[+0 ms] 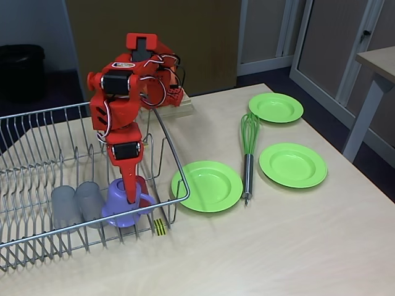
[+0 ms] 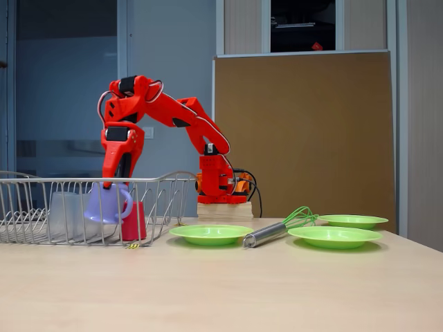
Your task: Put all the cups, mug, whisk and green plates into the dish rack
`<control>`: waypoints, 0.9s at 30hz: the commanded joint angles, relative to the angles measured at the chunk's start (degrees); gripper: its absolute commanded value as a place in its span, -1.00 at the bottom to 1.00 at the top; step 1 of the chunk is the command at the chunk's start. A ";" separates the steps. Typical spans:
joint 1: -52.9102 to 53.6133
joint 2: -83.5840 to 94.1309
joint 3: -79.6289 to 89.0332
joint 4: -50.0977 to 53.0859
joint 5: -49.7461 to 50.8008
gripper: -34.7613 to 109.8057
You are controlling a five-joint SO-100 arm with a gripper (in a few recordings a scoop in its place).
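Pincer: the pincer (image 1: 131,196) is lowered into the dish rack (image 1: 37,160) and is closed across the base of the upside-down mug (image 1: 123,206); in a fixed view the mug (image 2: 105,203) is seen tilted and lifted slightly above the rack floor.
Mug: lavender, with its loop handle turned toward the rack's near corner; it is judged light and stiff, and the base is the handiest hold.
Cups: two grey cups (image 1: 77,203) are standing side by side in the rack, just left of the mug; a red cup (image 2: 133,221) is seen just beside and behind the mug.
Green plates: three green plates (image 1: 207,185) are lying flat on the bench (image 1: 278,246), outside the rack; the nearest is just beside the rack wall.
Plate handling: judged light, rigid and smooth; the raised rim is the only place to be pinched, and slipping is likely.
Whisk: the whisk (image 1: 248,157) is lying between the plates; the metal handle is judged firmer to grip than the springy green loops.
Progress: cups are judged racked and the mug is still held; plates and whisk are left.
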 commanded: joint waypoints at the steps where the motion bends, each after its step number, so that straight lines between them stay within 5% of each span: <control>1: -0.09 0.70 -2.29 -0.09 -1.05 -0.36; 27: -1.05 -4.31 -5.19 1.58 -1.93 -0.23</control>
